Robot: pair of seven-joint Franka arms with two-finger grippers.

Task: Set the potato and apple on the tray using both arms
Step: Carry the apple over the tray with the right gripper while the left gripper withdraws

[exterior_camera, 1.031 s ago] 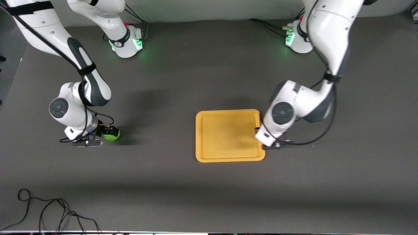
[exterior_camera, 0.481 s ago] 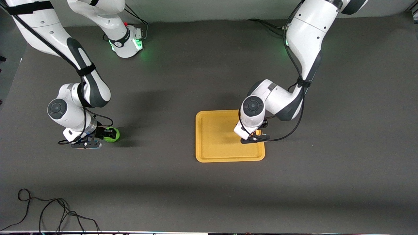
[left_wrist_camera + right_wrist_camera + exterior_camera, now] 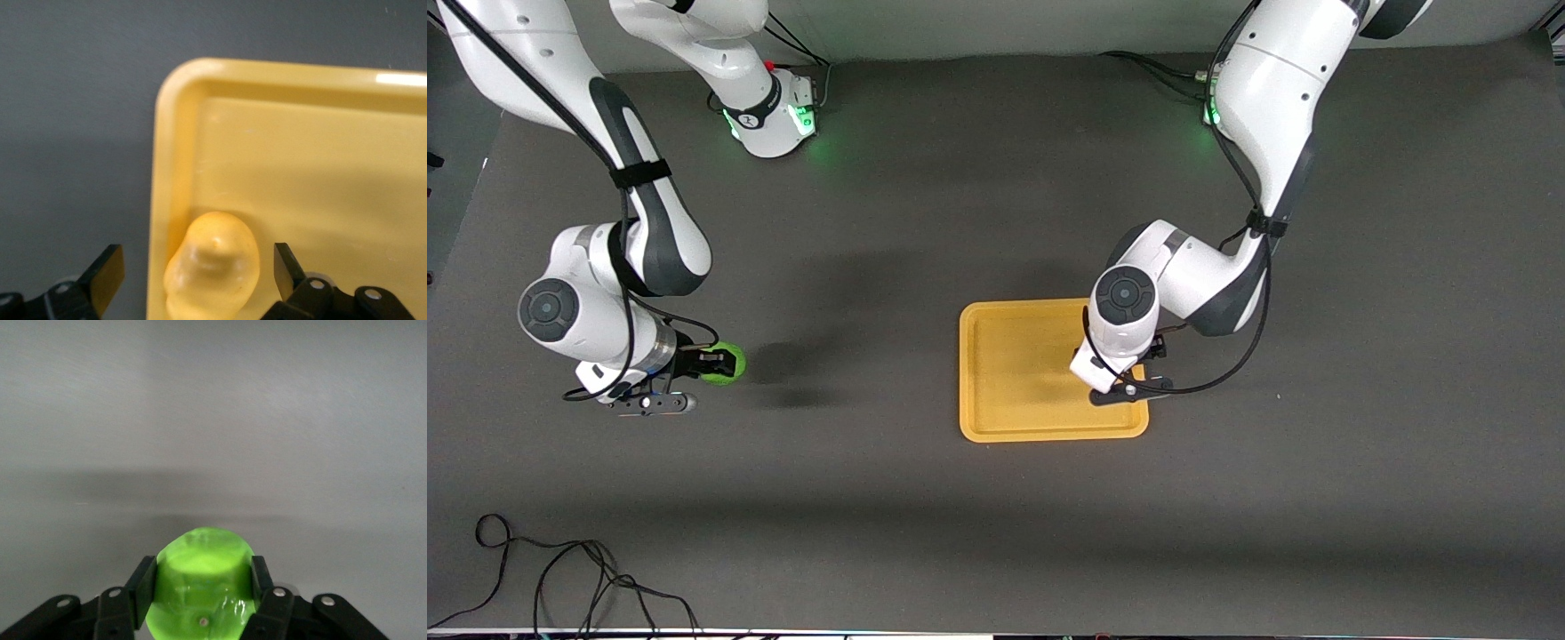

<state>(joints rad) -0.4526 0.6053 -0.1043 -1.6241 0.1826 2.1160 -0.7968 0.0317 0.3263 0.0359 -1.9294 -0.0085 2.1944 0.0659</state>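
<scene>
Tray (image 3: 1014,373): flat orange-yellow rectangle with a low rim, lying on the dark table toward the left arm's end.

Potato (image 3: 213,270): glossy yellow lump resting on the tray floor, tucked against the rim near a rounded corner, on the side toward the left arm's end.

Left gripper (image 3: 199,277): low over that corner of the tray, fingers (image 3: 107,272) spread wide on either side of the potato with clear gaps, not touching it.

Apple (image 3: 723,363): bright green ball, pinched between the fingers (image 3: 143,585) of the right gripper (image 3: 710,364), well apart from the tray.

Right gripper: closed on the apple, raised above the table toward the right arm's end; the apple's shadow falls on the bare table beside it.
</scene>
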